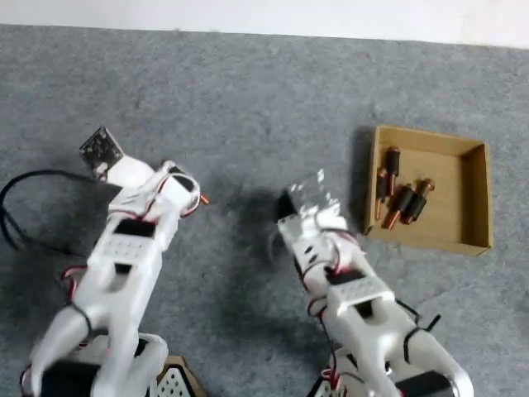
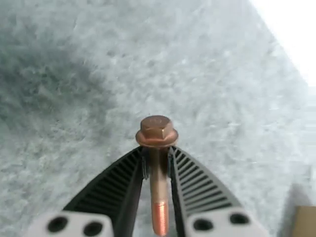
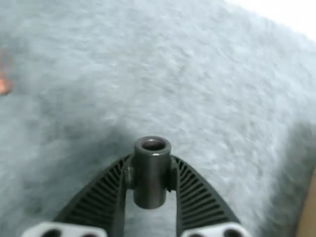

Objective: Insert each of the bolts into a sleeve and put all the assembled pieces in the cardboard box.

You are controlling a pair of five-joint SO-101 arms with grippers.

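My left gripper is shut on a copper bolt, clamped by its shank with the hex head past the fingertips. In the high view that arm is at the left and the bolt's tip pokes out toward the middle. My right gripper is shut on a dark grey sleeve, whose open bore faces outward. In the high view the right gripper is near the centre, left of the cardboard box. Inside the box lie four assembled bolt-and-sleeve pieces.
Grey carpet-like cloth covers the table. A small circuit board juts from the left arm, and black cables run along the left edge. The box corner shows in the left wrist view.
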